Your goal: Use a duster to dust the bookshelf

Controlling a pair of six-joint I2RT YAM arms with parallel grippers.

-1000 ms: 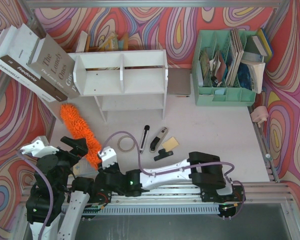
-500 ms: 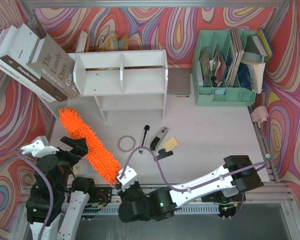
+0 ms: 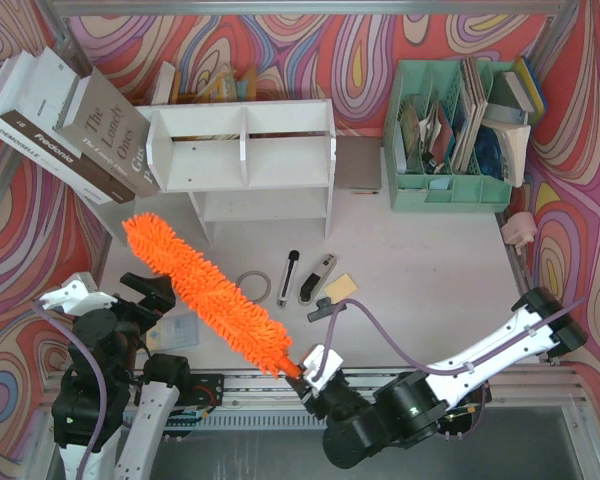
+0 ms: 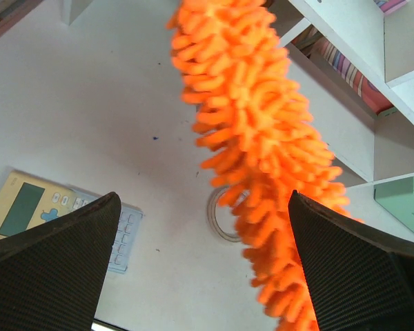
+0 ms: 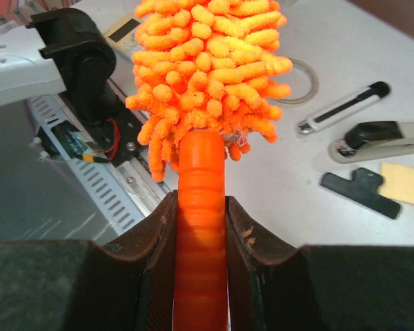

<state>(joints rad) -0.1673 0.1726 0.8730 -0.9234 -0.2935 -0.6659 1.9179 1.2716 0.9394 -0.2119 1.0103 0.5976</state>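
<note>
The white bookshelf [image 3: 280, 115] stands at the back of the table, and its edge shows in the left wrist view [image 4: 352, 41]. The fluffy orange duster [image 3: 210, 295] lies slanted from in front of the shelf's left end down to the near edge. My right gripper [image 3: 310, 372] is shut on its orange handle [image 5: 200, 179], with the shaggy head [image 5: 207, 62] pointing away from it. My left gripper [image 3: 152, 300] hangs open just left of the duster, which passes its right finger [image 4: 262, 138]. Nothing sits between its fingers [image 4: 203, 200].
Large books [image 3: 70, 120] lean at the back left. A mint-green organizer [image 3: 450, 130] stands at the back right. Near the duster lie a tape ring [image 3: 252, 285], a pen-like tool [image 3: 288, 275], a stapler [image 3: 317, 278], a black clip [image 3: 325, 308], a yellow pad [image 3: 342, 285] and a calculator [image 3: 175, 330].
My right arm has swung right along the near edge, pulling the handle with it. The duster has stretched out and turned to a longer slant. The left arm has stayed put.
</note>
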